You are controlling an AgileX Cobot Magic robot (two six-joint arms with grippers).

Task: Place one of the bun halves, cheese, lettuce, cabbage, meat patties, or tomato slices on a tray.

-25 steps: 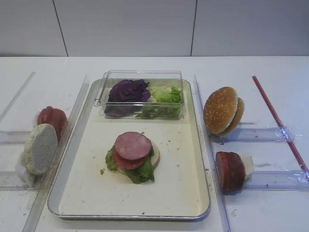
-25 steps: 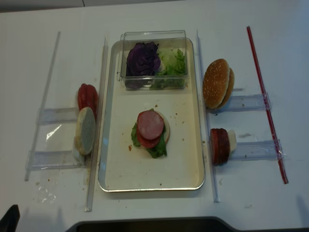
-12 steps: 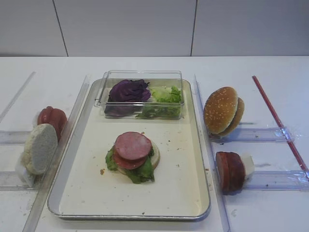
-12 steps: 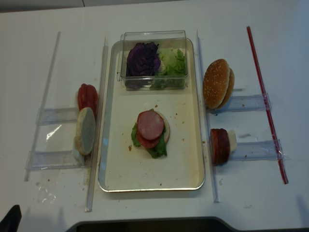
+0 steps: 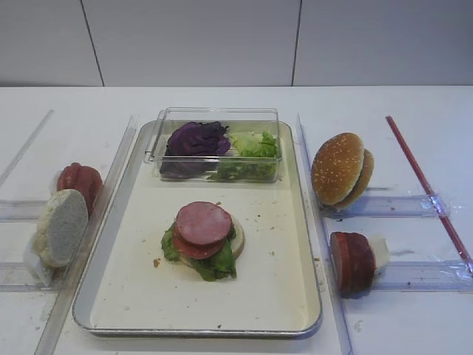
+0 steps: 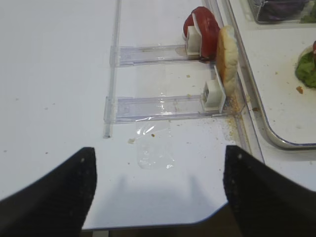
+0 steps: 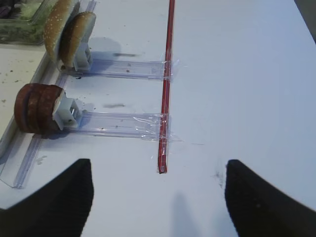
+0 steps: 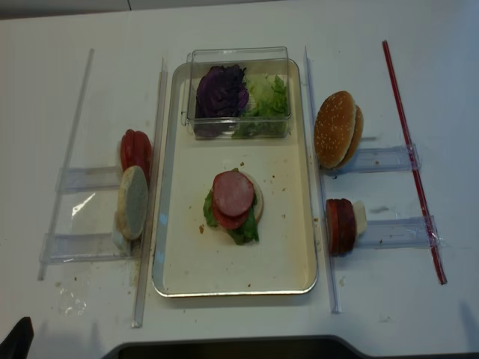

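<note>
From the high front view, the tray (image 5: 295,222) lies in the middle of the white counter (image 5: 222,100), and on it sits a stack: a pale bun half at the bottom, lettuce (image 5: 214,266), a tomato slice, and a meat patty (image 5: 204,222) on top. At the tray's far end a clear box (image 5: 218,144) holds purple cabbage (image 5: 196,138) on its left and more green leaves on its right. Left of the tray, a floury bun half (image 5: 60,227) stands on edge near the tomato slices (image 5: 80,181); right of it stand two sesame bun halves (image 5: 340,168) and, nearer, a group of upright meat patties (image 5: 352,262), with a red stick (image 5: 425,181) beyond. Through my right wrist view, my right claw (image 7: 158,202) hovers over bare counter with its jaws spread wide and nothing between them; the patties (image 7: 34,108) and sesame buns (image 7: 66,29) stand in their clear holders at upper left. Through my left wrist view, my left claw (image 6: 158,197) likewise hangs wide apart and empty over the counter's near edge, the floury bun half (image 6: 228,57) and tomato slices (image 6: 203,32) ahead beside the tray rim (image 6: 256,108). The overhead view shows the same layout, the stack (image 8: 233,203) near the tray's middle
</note>
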